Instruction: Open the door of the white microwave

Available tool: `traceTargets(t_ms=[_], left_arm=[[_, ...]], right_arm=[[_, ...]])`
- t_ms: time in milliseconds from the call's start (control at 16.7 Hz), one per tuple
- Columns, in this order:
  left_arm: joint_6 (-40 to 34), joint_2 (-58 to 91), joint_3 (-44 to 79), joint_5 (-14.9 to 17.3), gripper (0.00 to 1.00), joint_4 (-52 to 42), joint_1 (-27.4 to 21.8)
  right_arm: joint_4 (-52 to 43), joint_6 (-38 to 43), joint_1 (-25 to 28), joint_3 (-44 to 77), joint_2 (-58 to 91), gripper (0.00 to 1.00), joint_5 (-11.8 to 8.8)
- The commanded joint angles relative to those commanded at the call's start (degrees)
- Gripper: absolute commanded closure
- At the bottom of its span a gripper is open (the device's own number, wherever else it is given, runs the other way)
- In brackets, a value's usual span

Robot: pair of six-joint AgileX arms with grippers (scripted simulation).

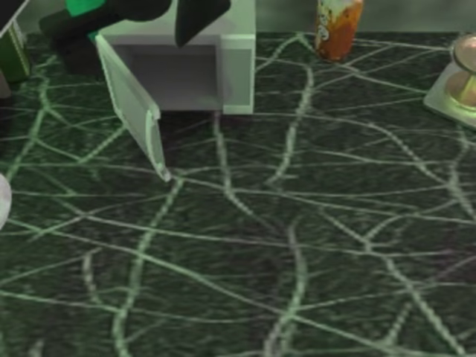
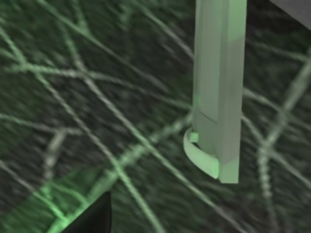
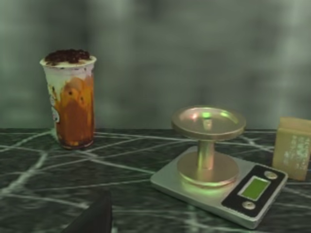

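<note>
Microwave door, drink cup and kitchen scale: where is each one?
door [image 1: 134,111], top view, on its swung-open panel.
drink cup [image 3: 72,102], right wrist view, on its orange side.
kitchen scale [image 3: 255,188], right wrist view, on its green display.

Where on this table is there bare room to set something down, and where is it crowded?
The whole near half of the table is bare, from the open door across to the right edge. Crowded along the far edge: the white microwave, the drink cup, the kitchen scale. The left arm hangs over the microwave.
</note>
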Motion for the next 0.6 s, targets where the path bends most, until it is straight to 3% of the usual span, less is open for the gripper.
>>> traceTargets(t_ms=[240, 600], left_arm=[[1.1, -1.1, -6.5, 0.0, 0.0, 5.6, 0.8], [3.1, -4.4, -25.5, 0.3, 0.0, 21.4, 2.9]], right_arm=[[0.0, 0.0, 0.0, 0.0, 0.0, 0.0, 0.0], [0.0, 0.0, 0.0, 0.0, 0.0, 0.0, 0.0]])
